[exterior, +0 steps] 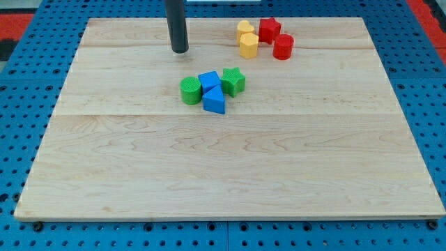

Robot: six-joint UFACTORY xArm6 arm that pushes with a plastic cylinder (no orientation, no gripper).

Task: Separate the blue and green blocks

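pale wooden board (230,174) on blue pegboard (21,104); my tip (180,51) above blocks.

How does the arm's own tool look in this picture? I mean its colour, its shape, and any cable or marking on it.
Only a straight rod shows: dark grey, round and smooth, the same width all the way down, ending in my tip, which is cut flat. No cable, marking or label is visible on it. The rest of the arm is outside the view's top edge.
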